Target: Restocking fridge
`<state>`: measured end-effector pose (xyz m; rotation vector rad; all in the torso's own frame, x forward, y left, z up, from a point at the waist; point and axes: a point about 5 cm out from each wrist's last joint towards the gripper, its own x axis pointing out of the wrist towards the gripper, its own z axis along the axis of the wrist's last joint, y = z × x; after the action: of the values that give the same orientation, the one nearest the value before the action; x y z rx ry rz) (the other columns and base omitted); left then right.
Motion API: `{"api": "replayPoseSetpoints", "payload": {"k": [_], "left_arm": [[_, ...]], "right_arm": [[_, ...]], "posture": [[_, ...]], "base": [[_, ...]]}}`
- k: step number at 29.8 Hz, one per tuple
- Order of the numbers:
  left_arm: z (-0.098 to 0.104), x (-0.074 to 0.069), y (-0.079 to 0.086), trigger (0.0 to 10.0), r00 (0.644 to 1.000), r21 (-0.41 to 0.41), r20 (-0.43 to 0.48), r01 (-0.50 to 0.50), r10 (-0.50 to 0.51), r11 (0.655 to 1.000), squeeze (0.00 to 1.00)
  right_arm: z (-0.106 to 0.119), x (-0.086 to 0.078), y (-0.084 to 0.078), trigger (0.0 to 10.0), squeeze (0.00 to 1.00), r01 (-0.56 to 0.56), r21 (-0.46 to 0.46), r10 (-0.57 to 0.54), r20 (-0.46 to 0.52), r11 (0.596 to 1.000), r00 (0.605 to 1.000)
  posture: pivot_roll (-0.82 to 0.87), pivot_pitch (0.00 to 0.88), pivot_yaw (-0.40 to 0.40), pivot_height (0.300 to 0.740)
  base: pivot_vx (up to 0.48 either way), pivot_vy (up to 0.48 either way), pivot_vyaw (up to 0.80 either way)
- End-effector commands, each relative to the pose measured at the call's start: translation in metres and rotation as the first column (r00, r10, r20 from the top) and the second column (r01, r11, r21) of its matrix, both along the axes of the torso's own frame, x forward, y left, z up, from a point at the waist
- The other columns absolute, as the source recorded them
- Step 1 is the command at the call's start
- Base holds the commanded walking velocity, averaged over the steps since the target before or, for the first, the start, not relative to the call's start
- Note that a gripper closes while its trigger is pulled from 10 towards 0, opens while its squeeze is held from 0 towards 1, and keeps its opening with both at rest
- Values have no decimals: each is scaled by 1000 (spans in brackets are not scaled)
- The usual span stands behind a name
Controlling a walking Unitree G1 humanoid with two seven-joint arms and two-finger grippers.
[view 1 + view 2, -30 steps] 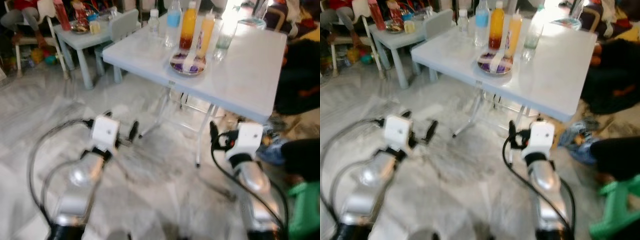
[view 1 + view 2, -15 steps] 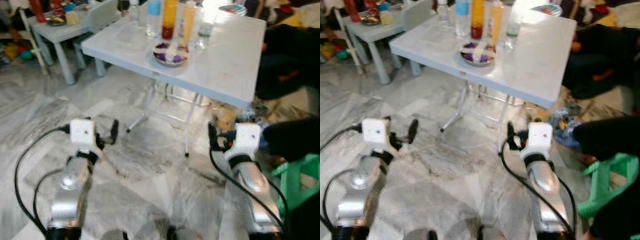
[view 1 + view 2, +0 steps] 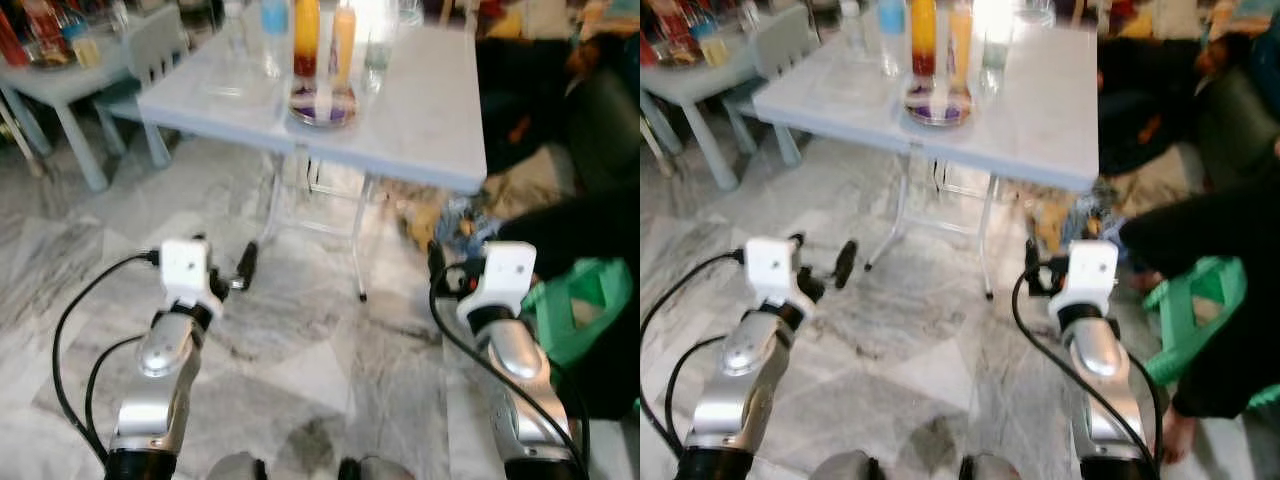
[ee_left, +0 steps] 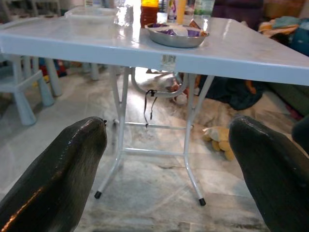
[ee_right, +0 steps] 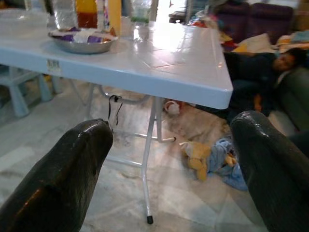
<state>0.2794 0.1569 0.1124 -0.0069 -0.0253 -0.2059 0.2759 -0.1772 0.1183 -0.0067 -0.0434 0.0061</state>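
Note:
A white folding table stands ahead on the marble floor. On its far part stand an orange juice bottle, a yellow bottle and a blue-labelled water bottle, with a metal plate of wrapped snacks in front of them. My left gripper is held low before the table, open, nothing between its fingers. My right gripper is likewise open and empty, level with the table's near corner. Both hang well short of the table.
A small pale-blue table and chair stand at the left. A person in black and a green stool crowd the right. A stuffed toy and cloths lie under the table beside its legs.
The whole view has swung, so the table now sits more to the centre-left and the green stool and person show more at the right. Both arms keep their pose, grippers still open.

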Motion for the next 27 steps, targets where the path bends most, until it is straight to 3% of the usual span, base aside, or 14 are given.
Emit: {"api": "replayPoseSetpoints", "payload": {"k": [1,4,24,27], "left_arm": [[-2,-3,2,10000,1000,5,-4,2,-2,1000,0],[-2,-3,-3,10000,1000,-8,-3,19,-19,1000,0],[-2,-2,-13,10000,999,-19,7,35,-35,999,0],[5,-2,-11,10000,999,-3,28,31,-31,1000,0]], "right_arm": [[0,0,7,10000,0,-15,10,15,-6,1000,1000],[0,1,7,10000,0,-21,11,22,-7,1000,1000],[5,5,10,10000,0,-52,4,52,13,999,999],[13,8,8,10000,0,-28,54,26,36,998,999]], "posture": [[24,101,-39,740],[21,99,-38,740],[19,97,-44,740],[23,113,-44,740]], "base": [[315,0,-456],[378,0,-800],[480,0,0],[480,0,0]]}}
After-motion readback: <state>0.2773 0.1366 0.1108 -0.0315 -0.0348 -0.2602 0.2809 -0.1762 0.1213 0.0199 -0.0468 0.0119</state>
